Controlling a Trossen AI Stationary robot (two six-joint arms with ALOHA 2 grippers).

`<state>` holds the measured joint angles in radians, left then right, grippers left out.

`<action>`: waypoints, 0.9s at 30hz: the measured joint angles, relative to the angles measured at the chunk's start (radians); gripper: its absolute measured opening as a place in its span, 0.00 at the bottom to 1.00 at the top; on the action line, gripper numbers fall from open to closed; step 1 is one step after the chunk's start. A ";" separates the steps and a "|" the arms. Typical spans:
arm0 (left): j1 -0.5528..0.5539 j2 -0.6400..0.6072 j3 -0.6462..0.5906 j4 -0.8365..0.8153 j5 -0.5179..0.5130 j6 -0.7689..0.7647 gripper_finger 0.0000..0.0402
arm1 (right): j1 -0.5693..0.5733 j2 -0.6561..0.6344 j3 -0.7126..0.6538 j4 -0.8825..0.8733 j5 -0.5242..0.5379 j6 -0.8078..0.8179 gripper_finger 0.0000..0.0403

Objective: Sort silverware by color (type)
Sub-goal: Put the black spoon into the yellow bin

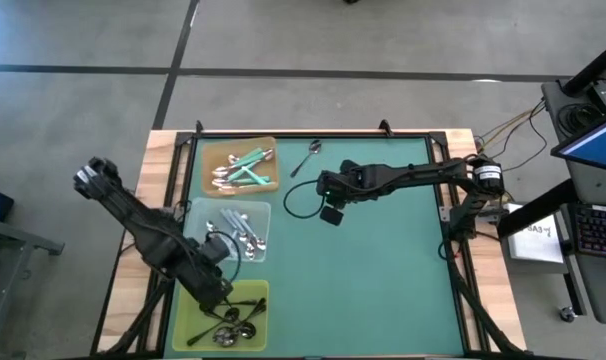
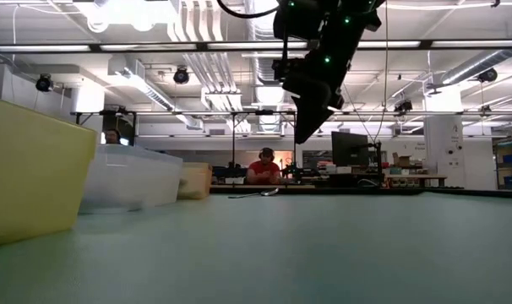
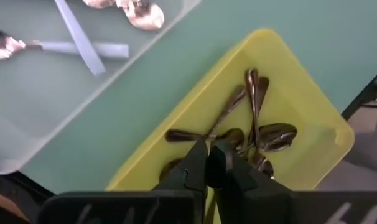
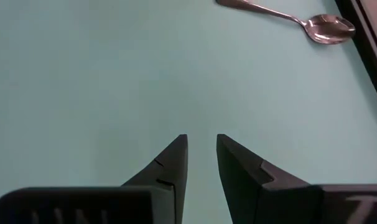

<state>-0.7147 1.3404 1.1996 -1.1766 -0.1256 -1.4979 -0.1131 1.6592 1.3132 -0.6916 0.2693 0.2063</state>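
Note:
One spoon (image 4: 288, 18) with a shiny bowl and a grey handle lies flat on the green table near its far edge (image 1: 308, 157). My right gripper (image 4: 201, 140) hangs open above bare table a little nearer than that spoon (image 1: 323, 185), fingers slanting down, nothing between them. My left gripper (image 3: 208, 152) is shut over the yellow tray (image 3: 313, 118) at the near left, above the dark-handled spoons (image 3: 257, 134) lying in it. It holds a dark-handled spoon between its fingers. Mint-handled spoons (image 1: 245, 166) lie in the tan tray (image 1: 209, 185). Pale-blue-handled spoons (image 1: 241, 232) lie in the clear tray (image 1: 198, 212).
The three trays stand in a row along the table's left side: tan far, clear middle, yellow (image 1: 188, 325) near. A black cable (image 1: 295, 200) loops below my right arm. The table's middle and right are bare green mat (image 1: 383, 280). A person sits in the room beyond (image 2: 263, 169).

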 joint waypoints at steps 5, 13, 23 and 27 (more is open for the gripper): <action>0.000 0.075 0.000 0.016 0.166 0.077 0.01 | 0.000 0.000 0.000 -0.001 -0.008 -0.050 0.18; 0.014 0.160 0.000 0.078 0.232 0.207 0.14 | -0.018 0.000 0.000 0.048 -0.008 -0.194 0.20; 0.059 0.176 0.126 0.030 -0.304 0.237 0.25 | -0.133 0.054 0.000 0.300 -0.080 -0.724 0.20; 0.083 0.175 0.194 -0.142 -0.523 0.226 0.26 | -0.201 0.110 0.004 0.392 -0.245 -0.789 0.21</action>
<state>-0.6317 1.5150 1.3937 -1.3186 -0.6488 -1.2715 -0.3143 1.7692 1.3170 -0.2998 0.0240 -0.5827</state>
